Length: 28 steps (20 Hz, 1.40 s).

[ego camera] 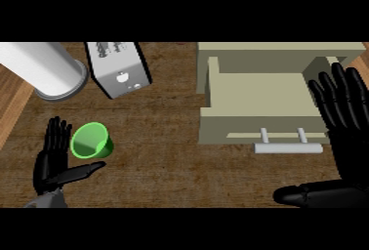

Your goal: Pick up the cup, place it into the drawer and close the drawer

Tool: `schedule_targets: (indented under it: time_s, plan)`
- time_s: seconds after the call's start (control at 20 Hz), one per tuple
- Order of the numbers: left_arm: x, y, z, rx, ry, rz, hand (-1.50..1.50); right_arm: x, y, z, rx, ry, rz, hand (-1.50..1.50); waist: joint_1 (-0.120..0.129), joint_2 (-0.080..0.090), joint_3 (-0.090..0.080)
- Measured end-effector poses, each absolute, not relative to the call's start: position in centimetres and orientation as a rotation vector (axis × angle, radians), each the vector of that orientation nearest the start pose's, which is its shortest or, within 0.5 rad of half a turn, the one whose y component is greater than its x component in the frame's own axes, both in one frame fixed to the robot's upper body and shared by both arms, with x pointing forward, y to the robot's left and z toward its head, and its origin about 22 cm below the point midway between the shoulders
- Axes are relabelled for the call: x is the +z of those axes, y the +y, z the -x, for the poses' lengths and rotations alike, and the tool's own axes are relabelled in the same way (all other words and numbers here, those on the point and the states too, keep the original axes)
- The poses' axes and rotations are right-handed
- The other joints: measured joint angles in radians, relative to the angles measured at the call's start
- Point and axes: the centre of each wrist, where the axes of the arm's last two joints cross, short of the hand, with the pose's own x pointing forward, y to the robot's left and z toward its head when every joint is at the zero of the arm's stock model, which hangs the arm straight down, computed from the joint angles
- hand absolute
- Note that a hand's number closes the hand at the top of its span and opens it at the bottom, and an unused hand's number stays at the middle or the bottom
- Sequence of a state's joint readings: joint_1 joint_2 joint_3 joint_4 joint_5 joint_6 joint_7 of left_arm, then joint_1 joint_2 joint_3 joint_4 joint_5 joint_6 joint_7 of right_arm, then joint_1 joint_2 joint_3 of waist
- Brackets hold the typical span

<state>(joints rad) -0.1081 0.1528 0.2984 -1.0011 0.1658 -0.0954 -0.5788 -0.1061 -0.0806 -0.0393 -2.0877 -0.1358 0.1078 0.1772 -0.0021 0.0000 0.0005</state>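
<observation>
Dark brown wood-grain counter [180, 161] fills most of view. Lighter wood strip [10, 105] runs along left edge — another sliver at top right corner. White cylinder [43, 68] on grey base stands upper left. Just beside it, tilted silver box [119, 71] with black sides — small marks on its top face. Light even, soft shadows under objects.

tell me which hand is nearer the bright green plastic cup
Left. The left hand is open right beside the bright green plastic cup, on its left. The right hand is far across the counter, by the open beige drawer.
</observation>
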Motion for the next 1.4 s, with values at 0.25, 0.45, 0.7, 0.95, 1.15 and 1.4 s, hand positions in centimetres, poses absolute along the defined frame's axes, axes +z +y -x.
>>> schedule_targets:
  time_s: [0.25,0.45,0.7,0.95,1.15,1.4]
  plan:
    - [-10.5,33.8,-23.6,0.258,-1.715,-0.171,-1.5,14.3,-23.6,-22.1,0.142,-2.003,-0.157,-1.5,0.0,0.0,0.0]
    - [-11.3,34.1,-23.8,0.262,-1.709,-0.175,-1.5,14.2,-24.6,-22.9,0.136,-2.006,-0.16,-1.5,0.0,0.0,-0.001]
    - [-12.4,34.4,-23.9,0.247,-1.707,-0.166,-1.5,14.3,-23.5,-22.5,0.141,-1.995,-0.165,-1.5,-0.001,0.001,-0.001]
    - [-13.1,34.0,-24.5,0.244,-1.716,-0.139,-1.5,14.3,-23.8,-22.5,0.14,-2.0,-0.158,-1.5,-0.002,0.001,-0.001]
    - [-13.5,33.4,-24.8,0.261,-1.722,-0.117,-1.5,14.2,-23.6,-22.0,0.134,-2.0,-0.158,-1.5,-0.003,0.001,-0.001]
    - [-13.7,33.4,-25.7,0.296,-1.722,-0.087,-1.5,14.2,-23.2,-21.8,0.145,-2.004,-0.168,-1.5,-0.006,0.002,-0.001]
